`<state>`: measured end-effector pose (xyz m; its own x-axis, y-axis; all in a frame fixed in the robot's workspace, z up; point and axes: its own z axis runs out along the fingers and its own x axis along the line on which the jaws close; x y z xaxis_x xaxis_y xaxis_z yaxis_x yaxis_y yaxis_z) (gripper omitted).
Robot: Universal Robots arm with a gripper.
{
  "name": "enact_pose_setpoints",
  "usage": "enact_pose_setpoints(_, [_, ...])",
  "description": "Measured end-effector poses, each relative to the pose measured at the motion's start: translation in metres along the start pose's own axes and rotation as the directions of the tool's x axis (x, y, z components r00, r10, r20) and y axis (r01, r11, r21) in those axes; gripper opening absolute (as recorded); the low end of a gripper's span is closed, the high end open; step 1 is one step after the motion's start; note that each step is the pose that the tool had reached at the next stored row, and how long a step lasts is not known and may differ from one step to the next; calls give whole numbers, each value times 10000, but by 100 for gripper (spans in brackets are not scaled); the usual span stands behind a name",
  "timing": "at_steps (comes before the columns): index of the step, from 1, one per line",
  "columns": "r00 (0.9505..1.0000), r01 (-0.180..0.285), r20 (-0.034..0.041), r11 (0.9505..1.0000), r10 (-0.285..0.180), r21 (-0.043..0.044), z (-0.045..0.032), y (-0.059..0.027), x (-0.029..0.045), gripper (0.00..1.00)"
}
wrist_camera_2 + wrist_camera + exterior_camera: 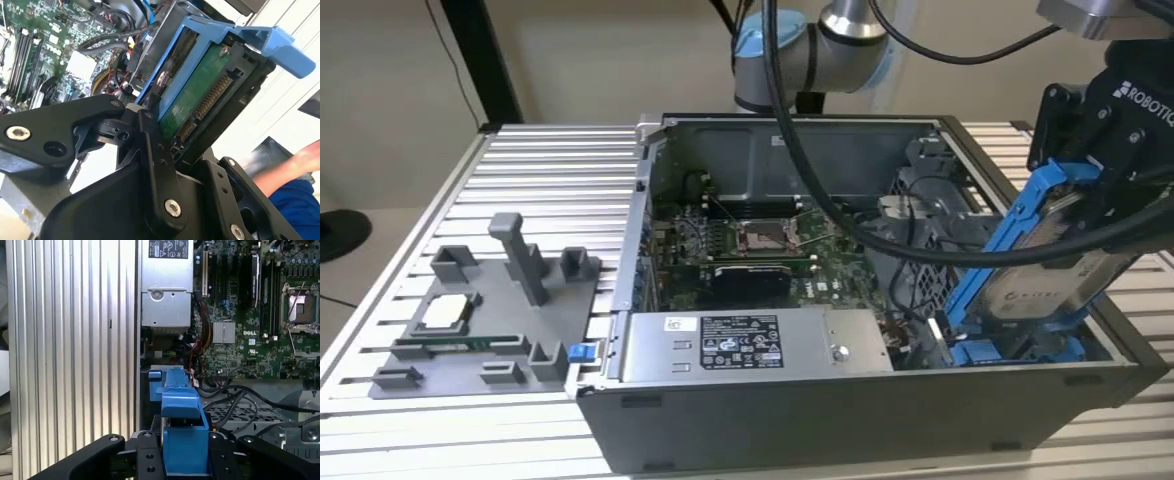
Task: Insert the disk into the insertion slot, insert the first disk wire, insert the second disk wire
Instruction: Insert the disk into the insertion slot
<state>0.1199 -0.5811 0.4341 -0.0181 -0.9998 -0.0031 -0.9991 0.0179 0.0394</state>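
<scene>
Blue plastic carrier clipped round the disk (1041, 285), a silver-grey drive with a white label. Gripped at upper end by tool (1087, 195), clenched on the carrier's edges.

- Position: steeply tilted over the computer case (854, 420), at the case's end on the exterior view's right. Lower end down at the insertion slot (1014, 352), not lying flat in it. Contact with the slot floor not discernible.
- Second wrist view: green circuit-board face and connector row of disk (200, 100) turned to camera, black fingers (150, 145) pressed against its sides.
- First wrist view: disk (182, 440) edge-on between the sides of tool (185, 455), above the case's edge.
- Insertion slot: grey sheet-metal bay with blue tabs, in the case's near corner.
- Power-supply box (754, 345): grey, labelled, along the case's near wall.
- Motherboard (747, 240): green, on the case's floor.
- Perforated cage (927, 270): grey, inside the case, beside the disk.
- Cables (854, 225): black, slung across the case's interior.
- Fixture (494, 310): grey, outside the case on the exterior view's left, on the ribbed metal counter (534, 160).
- Person's forearm (300, 160): outside the case.
</scene>
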Motion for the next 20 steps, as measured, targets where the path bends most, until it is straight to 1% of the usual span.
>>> enact_pose_setpoints(3, [10000, 4, -1, 10000, -4, 0, 53, -30, 0, 0])
enact_pose_setpoints(7, [10000, 9, 3, 10000, -9, 0, 126, -40, 0, 0])
enact_pose_setpoints(11, [10000, 17, 33, 10000, -17, 3, 179, -45, -2, 0])
enact_pose_setpoints(13, [10000, 18, 64, 10000, -18, 5, 199, -47, -7, 0])
enact_pose_setpoints(14, [10000, 19, 96, 10000, -19, 6, 213, -49, -9, 0])
enact_pose_setpoints(16, [9999, 22, 125, 10000, -22, 9, 220, -54, -12, 0])
enact_pose_setpoints(20, [9998, 23, 208, 10000, -23, 26, 239, -59, -12, 0])
